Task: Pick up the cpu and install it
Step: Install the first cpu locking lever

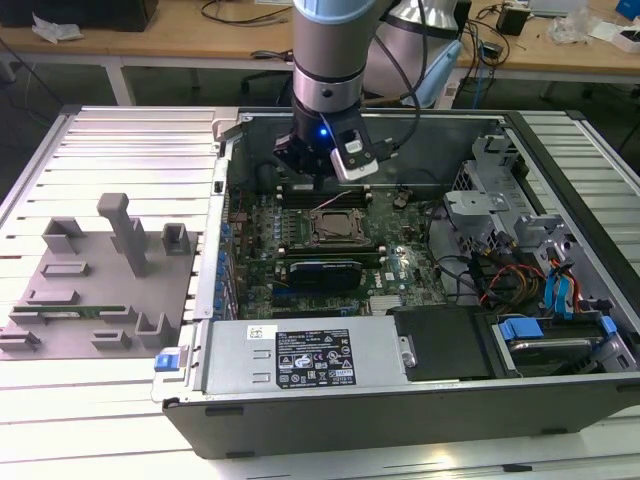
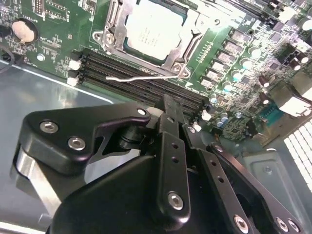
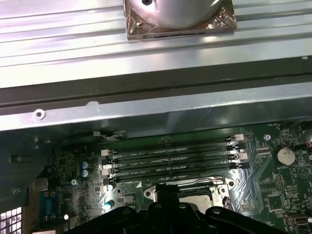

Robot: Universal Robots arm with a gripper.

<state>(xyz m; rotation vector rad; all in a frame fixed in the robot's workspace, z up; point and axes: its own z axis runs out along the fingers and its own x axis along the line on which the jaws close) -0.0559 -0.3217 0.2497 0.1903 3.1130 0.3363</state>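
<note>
The cpu (image 2: pixel 152 30) already sits in the socket frame (image 2: pixel 113 36), with the gripper (image 1: pixel 318 160) hovering just above and behind it; it's clenched on nothing. Watch the loose retention lever (image 2: pixel 139 77): descend now and you could snag it or knock the memory slots (image 2: pixel 141 80).

We see the flat square chip with its pale silver metal top (image 2: pixel 155 30), the cpu, seated inside the square metal socket frame (image 2: pixel 183 62) on the green circuit board (image 2: pixel 53 44). Just beside the frame run long black memory slots (image 2: pixel 131 78), and a thin silver wire lever (image 2: pixel 139 77) lies across them. The black metal gripper (image 2: pixel 168 161) fills our foreground.
</note>
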